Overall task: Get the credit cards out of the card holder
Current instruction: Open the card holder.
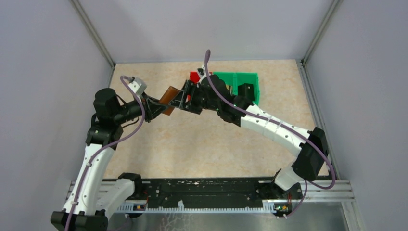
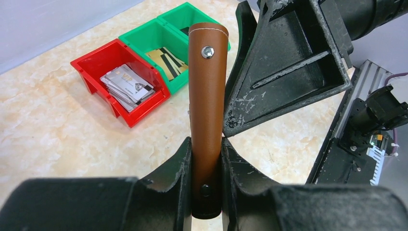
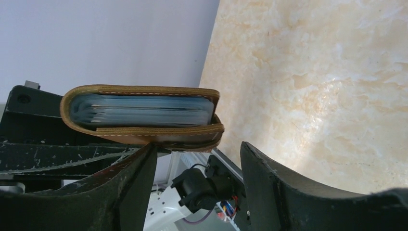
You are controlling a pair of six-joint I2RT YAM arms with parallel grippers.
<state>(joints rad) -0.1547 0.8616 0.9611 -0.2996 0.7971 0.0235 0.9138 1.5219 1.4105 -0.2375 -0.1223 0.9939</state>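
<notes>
Clamping the card holder (image 2: 208,96) in the left gripper (image 2: 207,149).
Holding the right gripper (image 3: 197,147) spread apart at its edge, credit cards (image 3: 144,111) stacked inside.

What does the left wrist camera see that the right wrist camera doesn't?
Only the left wrist shows a red bin of silvery cards and a green bin. Only the right wrist shows blue-grey cards tucked inside the card holder, seen edge-on. Both show that brown holder and the marbled table.
</notes>
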